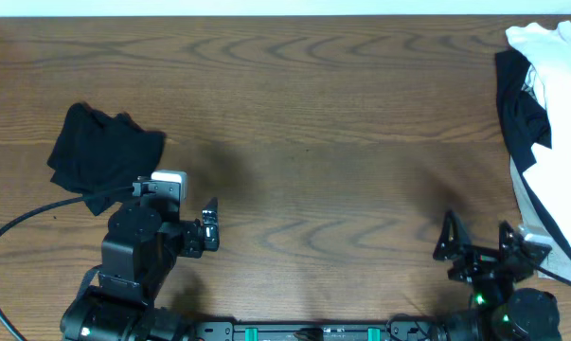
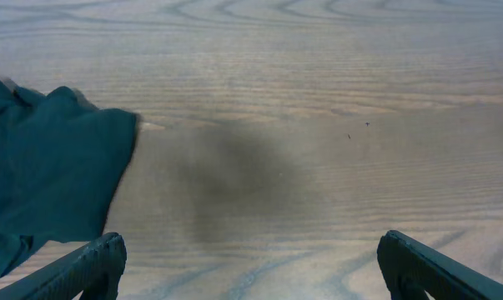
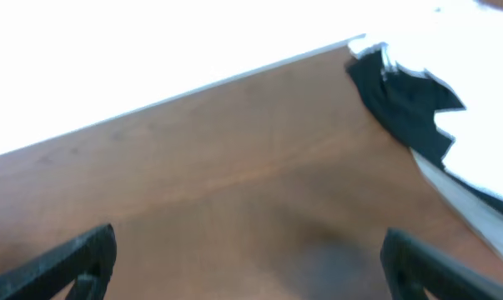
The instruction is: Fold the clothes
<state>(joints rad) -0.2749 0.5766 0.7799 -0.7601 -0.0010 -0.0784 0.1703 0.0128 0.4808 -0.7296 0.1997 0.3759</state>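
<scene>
A black T-shirt [image 1: 103, 153] lies bunched in a compact heap at the left of the wooden table [image 1: 323, 133]. It also shows at the left of the left wrist view [image 2: 51, 175]. My left gripper [image 1: 176, 204] is open and empty just right of and below this heap; its fingers [image 2: 251, 267] hover over bare wood. A pile of black and white clothes [image 1: 543, 114] lies at the right edge, and shows in the right wrist view [image 3: 409, 104]. My right gripper [image 1: 477, 242] is open and empty near the front edge, left of the pile; its fingers [image 3: 251, 262] frame bare table.
A black cable [image 1: 20, 227] runs from the left arm across the table's front left. The table's far edge [image 1: 266, 15] meets a white surface. The pile's white cloth [image 3: 476, 204] hangs toward the right front corner.
</scene>
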